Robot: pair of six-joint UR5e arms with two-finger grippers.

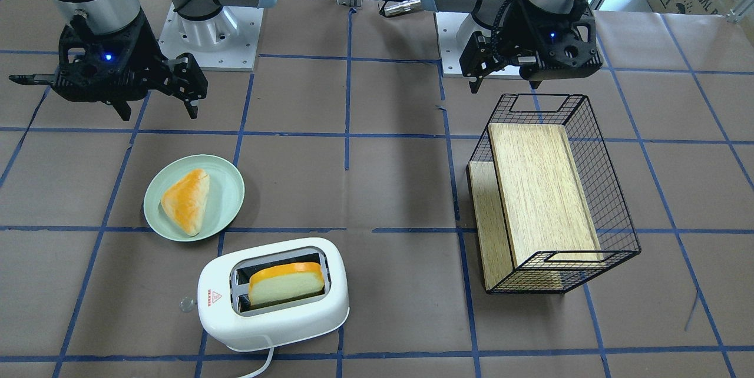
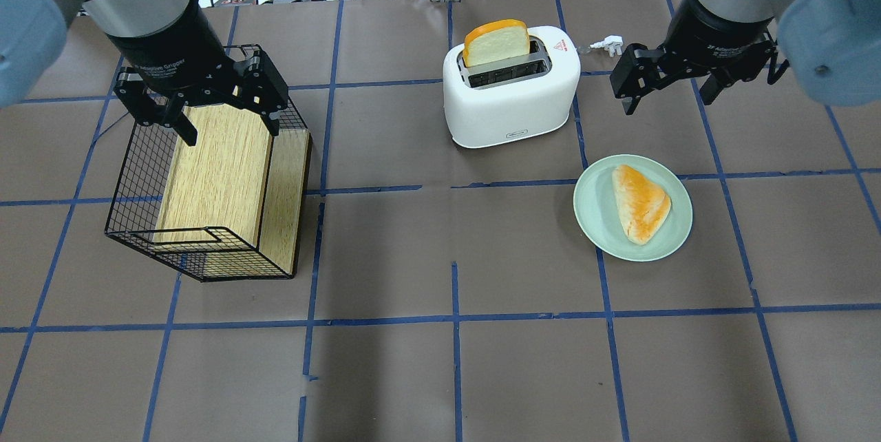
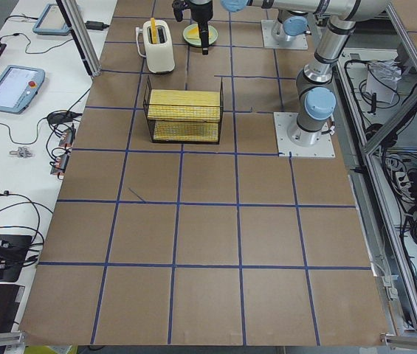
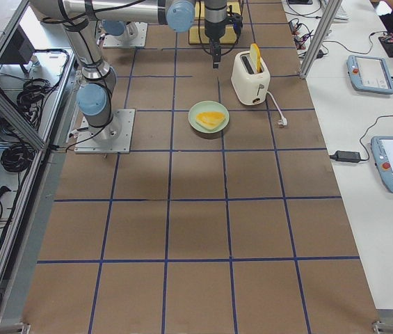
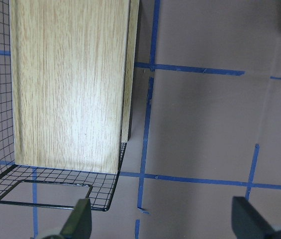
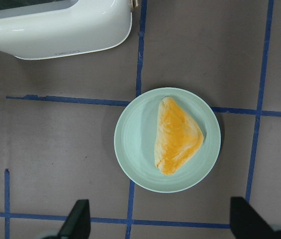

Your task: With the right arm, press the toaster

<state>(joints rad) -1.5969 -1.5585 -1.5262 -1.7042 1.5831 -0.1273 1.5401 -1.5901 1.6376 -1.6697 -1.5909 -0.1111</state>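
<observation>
The white two-slot toaster (image 2: 509,94) stands at the table's far middle, with a slice of bread (image 2: 497,41) sticking up from one slot. It also shows in the front view (image 1: 274,307) and at the top left of the right wrist view (image 6: 55,30). My right gripper (image 2: 667,87) is open and empty. It hovers above the table to the right of the toaster, apart from it, and looks down on the plate. It shows in the front view (image 1: 158,104) too. My left gripper (image 2: 229,122) is open and empty above the wire basket.
A pale green plate (image 2: 592,222) holding a triangular pastry (image 2: 640,202) lies just in front of the toaster's right end. A black wire basket (image 2: 138,173) with a wooden board (image 2: 217,166) lies on the left. The toaster's plug (image 2: 609,45) lies to the right of it.
</observation>
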